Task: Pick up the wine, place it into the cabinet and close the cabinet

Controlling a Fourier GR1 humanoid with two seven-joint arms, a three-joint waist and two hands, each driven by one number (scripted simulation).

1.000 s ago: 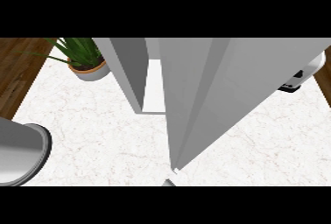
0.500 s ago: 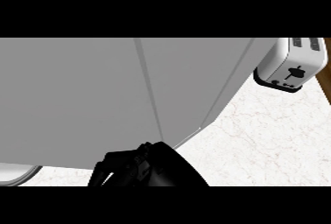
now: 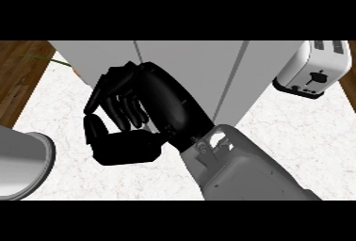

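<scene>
Head view: the right hand point(image 3: 132, 113) is seen before the white cabinet point(image 3: 188, 70), fingers curled together and nothing held, probably so the door can be pushed closed. No wine is visible; presumably it is already inside.

Black hand point(image 3: 132, 127), white-marbled counter point(image 3: 292, 136)
</scene>
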